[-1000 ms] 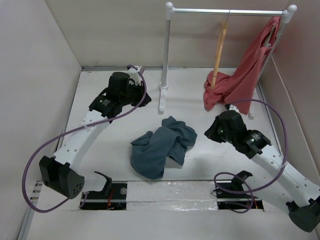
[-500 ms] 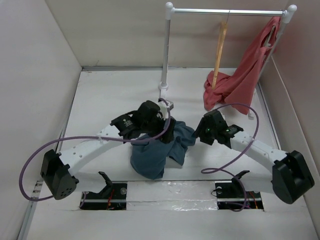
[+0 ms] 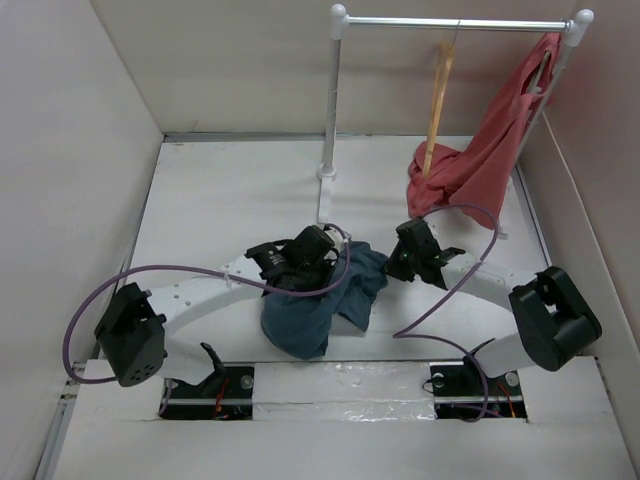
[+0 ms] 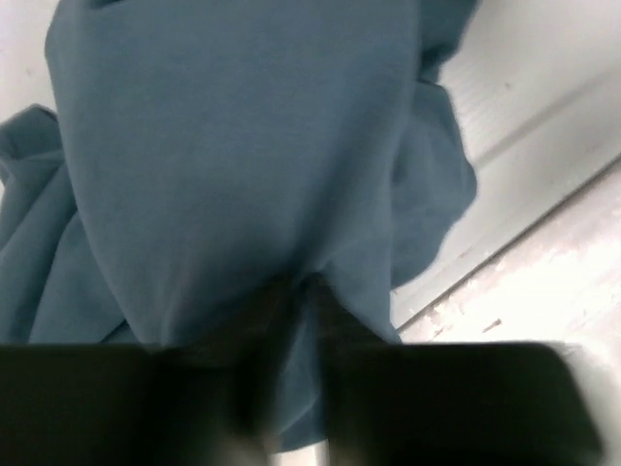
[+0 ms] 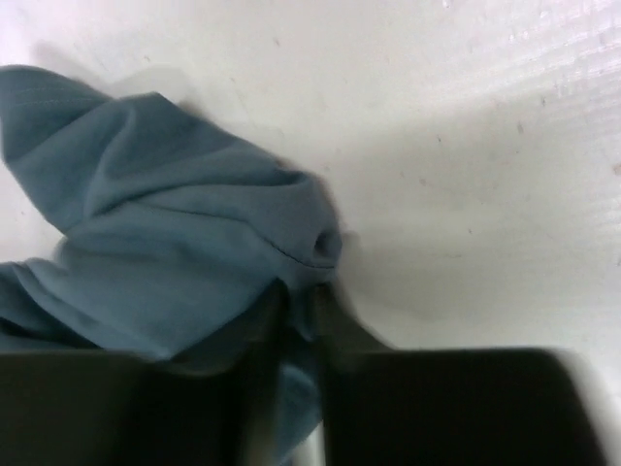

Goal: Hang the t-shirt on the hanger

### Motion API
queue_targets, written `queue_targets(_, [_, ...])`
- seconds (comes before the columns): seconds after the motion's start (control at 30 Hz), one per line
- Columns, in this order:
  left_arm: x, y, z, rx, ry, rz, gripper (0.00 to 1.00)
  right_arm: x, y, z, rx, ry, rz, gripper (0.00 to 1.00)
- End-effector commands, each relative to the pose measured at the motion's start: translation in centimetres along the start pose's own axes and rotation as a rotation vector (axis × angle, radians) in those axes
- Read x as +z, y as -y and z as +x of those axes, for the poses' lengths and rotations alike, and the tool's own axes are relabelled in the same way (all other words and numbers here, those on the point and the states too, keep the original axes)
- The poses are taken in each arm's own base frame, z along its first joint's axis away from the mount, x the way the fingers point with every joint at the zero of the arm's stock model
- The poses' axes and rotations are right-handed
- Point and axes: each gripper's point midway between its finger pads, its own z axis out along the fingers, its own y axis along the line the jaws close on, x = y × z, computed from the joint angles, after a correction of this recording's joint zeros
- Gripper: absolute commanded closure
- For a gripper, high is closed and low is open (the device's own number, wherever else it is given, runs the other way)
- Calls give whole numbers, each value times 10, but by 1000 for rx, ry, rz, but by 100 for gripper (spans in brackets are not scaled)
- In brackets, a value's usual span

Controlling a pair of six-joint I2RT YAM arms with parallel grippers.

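The t-shirt (image 3: 305,320) lies crumpled between the arms. The left gripper (image 4: 299,296) is closed above its middle, and the right gripper (image 5: 299,296) is closed at its right edge, neither holding it yet.

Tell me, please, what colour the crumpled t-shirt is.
The t-shirt is plain slate-blue, with no print; the left wrist view shows it best.

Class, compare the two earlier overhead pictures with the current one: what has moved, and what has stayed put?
Both arms swung inward and down: the left claw now is over the middle of the t-shirt, the right claw at its right edge. The hanger and red garment stayed on the rail.
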Motion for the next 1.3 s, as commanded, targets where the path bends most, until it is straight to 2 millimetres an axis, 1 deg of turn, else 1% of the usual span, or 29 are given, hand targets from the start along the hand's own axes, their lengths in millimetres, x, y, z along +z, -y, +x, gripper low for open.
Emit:
queue_targets(0.0, [9,-16,3,-7,5,-71,96,-12,-33,-38,1,141,-93,90])
queue_targets(0.07, [-3,-32,-13,-8,61,-183,100,-30,-50,-45,-45,179,-103,96])
queue_targets(0.1, [-11,-39,-22,-21,87,-206,100,-49,-61,-60,-58,257,-117,98])
queue_targets(0.13, [-21,-53,-35,-58,124,-235,100,-62,-69,-56,-107,266,-121,100])
queue_targets(0.17, [-45,-67,-61,-100,207,-254,100,-88,-92,-64,-144,309,-173,100])
queue_targets(0.2, [-51,-66,-63,-92,224,-248,100,-103,-104,-76,-130,345,-210,100])
queue_targets(0.23, [-63,-87,-72,-140,262,-282,100,-115,-113,-77,-161,359,-228,100])
queue_targets(0.27, [-80,-95,-83,-157,314,-289,100,-138,-137,-81,-179,388,-296,100])
queue_targets(0.33, [-99,-114,-92,-201,362,-325,100,-170,-158,-91,-220,453,-337,100])
queue_targets(0.37, [-119,-130,-100,-240,412,-360,100,-183,-169,-88,-255,460,-356,100])
queue_targets(0.4, [-128,-136,-105,-254,437,-378,100,-212,-190,-104,-248,513,-402,100])
queue_targets(0.47, [-162,-149,-119,-283,517,-423,100,-233,-208,-109,-308,538,-414,100])
queue_targets(0.5, [-173,-152,-122,-288,540,-439,100,-267,-231,-118,-310,574,-486,100])
queue_targets(0.6, [-220,-158,-138,-310,641,-510,100,-305,-260,-118,-388,598,-546,100])
queue_targets(0.63, [-233,-157,-141,-322,671,-523,100,-340,-272,-129,-395,645,-595,100])
queue_targets(0.67, [-259,-156,-149,-334,734,-551,100,-347,-280,-130,-407,651,-605,100])
queue_targets(0.7, [-270,-155,-152,-343,765,-554,100,-360,-286,-131,-413,659,-632,100])
queue_targets(0.73, [-282,-152,-156,-344,799,-554,100,-385,-293,-139,-402,686,-683,100])
queue_targets(0.77, [-303,-147,-162,-349,861,-549,100,-390,-296,-140,-407,688,-697,100])
queue_targets(0.87, [-326,-140,-164,-339,917,-536,100,-386,-305,-149,-413,713,-706,100])
queue_targets(0.93, [-324,-138,-162,-335,908,-528,100,-363,-310,-152,-404,678,-709,100])
queue_targets(0.97, [-313,-135,-156,-320,881,-501,100,-347,-306,-165,-390,680,-683,100])
queue_targets(1.0, [-304,-134,-153,-318,861,-484,100,-319,-304,-161,-402,649,-647,100])
queue_targets(1.03, [-293,-134,-148,-323,835,-467,100,-299,-308,-160,-411,649,-624,100])
queue_targets(1.07, [-265,-128,-135,-312,769,-411,100,-280,-307,-160,-417,653,-586,100])
queue_targets(1.13, [-233,-119,-121,-352,704,-323,100,-236,-298,-164,-409,634,-490,100])
queue_targets(1.17, [-200,-113,-103,-359,628,-254,100,-195,-294,-160,-418,576,-430,100])
queue_targets(1.2, [-184,-107,-95,-369,591,-212,100,-175,-286,-168,-396,543,-400,100])
queue_targets(1.27, [-144,-103,-72,-411,523,-163,100,-132,-279,-165,-377,475,-349,100])
